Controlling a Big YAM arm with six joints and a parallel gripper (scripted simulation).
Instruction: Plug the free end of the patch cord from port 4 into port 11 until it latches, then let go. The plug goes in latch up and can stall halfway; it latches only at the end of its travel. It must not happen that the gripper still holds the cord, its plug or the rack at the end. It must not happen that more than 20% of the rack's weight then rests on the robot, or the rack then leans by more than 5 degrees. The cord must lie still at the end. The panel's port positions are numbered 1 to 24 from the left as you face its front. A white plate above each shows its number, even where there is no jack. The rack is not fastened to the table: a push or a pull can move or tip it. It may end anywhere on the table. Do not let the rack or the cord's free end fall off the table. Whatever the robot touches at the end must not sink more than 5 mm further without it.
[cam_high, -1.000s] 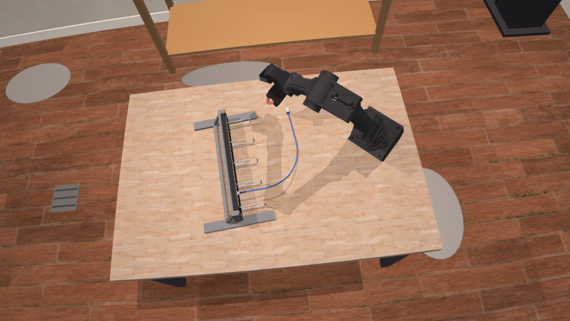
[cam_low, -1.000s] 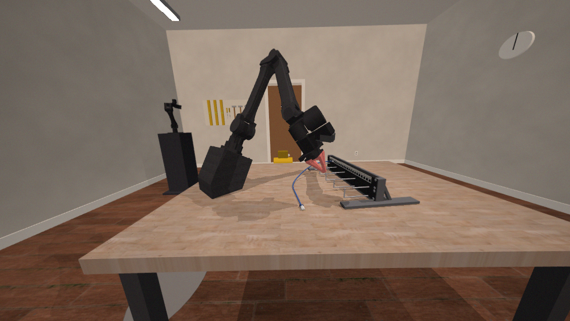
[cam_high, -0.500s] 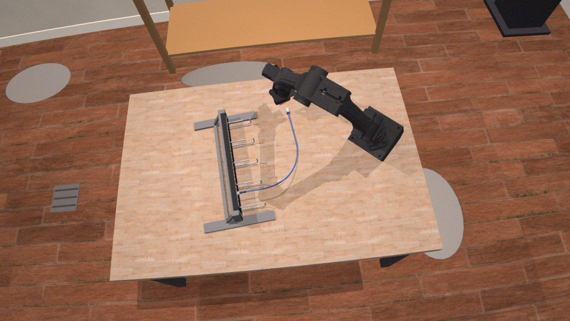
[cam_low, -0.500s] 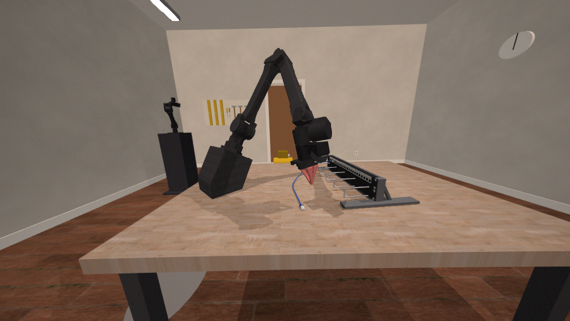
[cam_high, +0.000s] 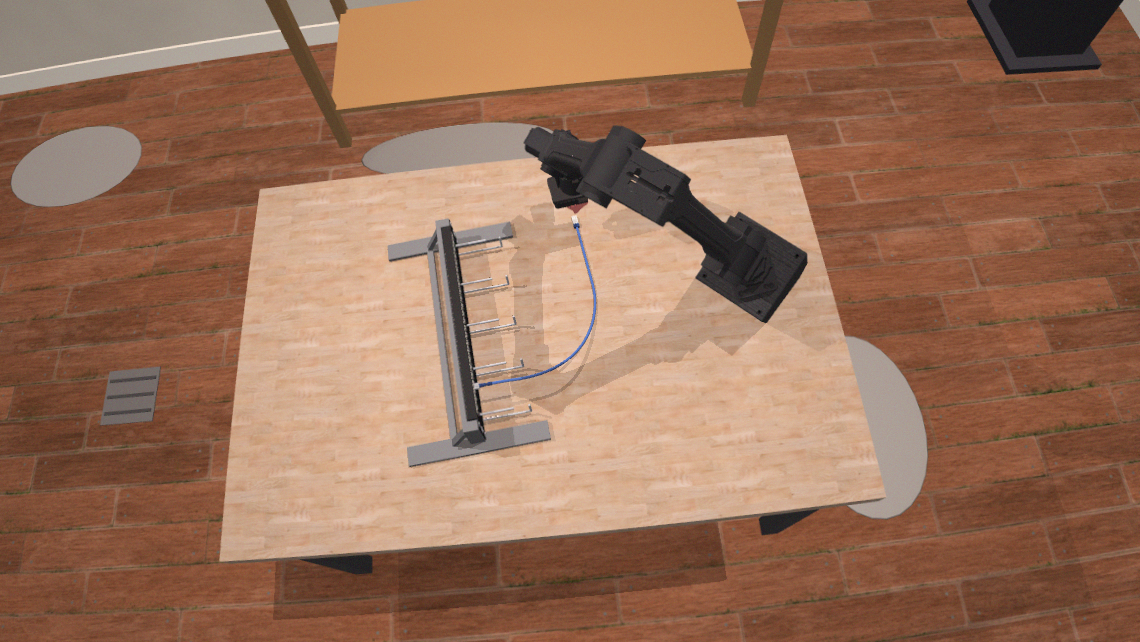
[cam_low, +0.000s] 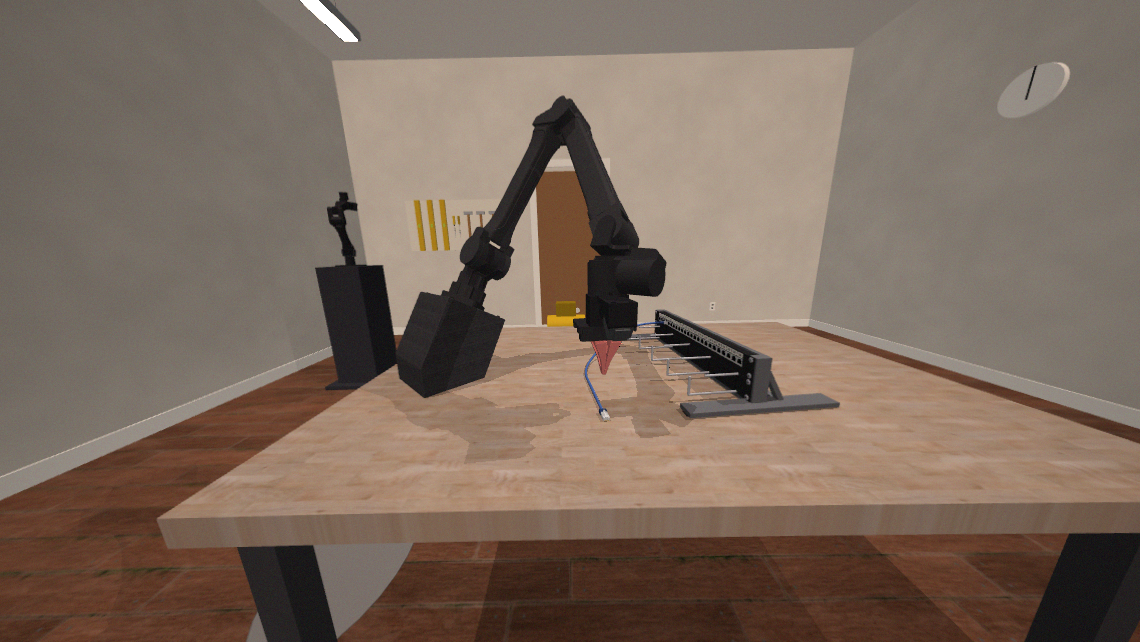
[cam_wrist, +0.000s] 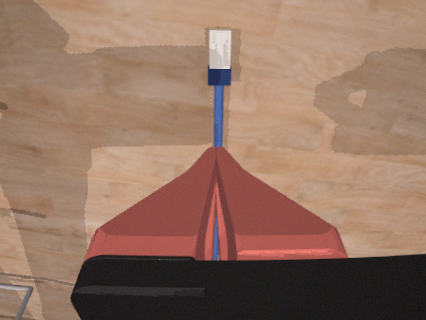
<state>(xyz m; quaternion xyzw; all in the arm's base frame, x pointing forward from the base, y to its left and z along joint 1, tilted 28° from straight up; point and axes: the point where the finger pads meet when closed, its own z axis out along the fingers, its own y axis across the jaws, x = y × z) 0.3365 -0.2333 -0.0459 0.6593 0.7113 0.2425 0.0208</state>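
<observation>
My closed gripper (cam_low: 603, 371) points down above the table (cam_low: 590, 518), nothing between my fingertips. Toward six o'clock from them, the white plug (cam_low: 604, 415) of the blue cord (cam_low: 590, 383) lies on the wood. At three o'clock stands the upright rack (cam_low: 760, 379), its rods reaching toward nine. My arm's base (cam_low: 450, 342) sits at nine o'clock.

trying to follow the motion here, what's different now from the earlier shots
The black end effector with red fingers has swung from leaning toward the grey metal rack to pointing down near the white plug. Nothing was gripped or released. The rack, plug and thin blue cord stayed put.
</observation>
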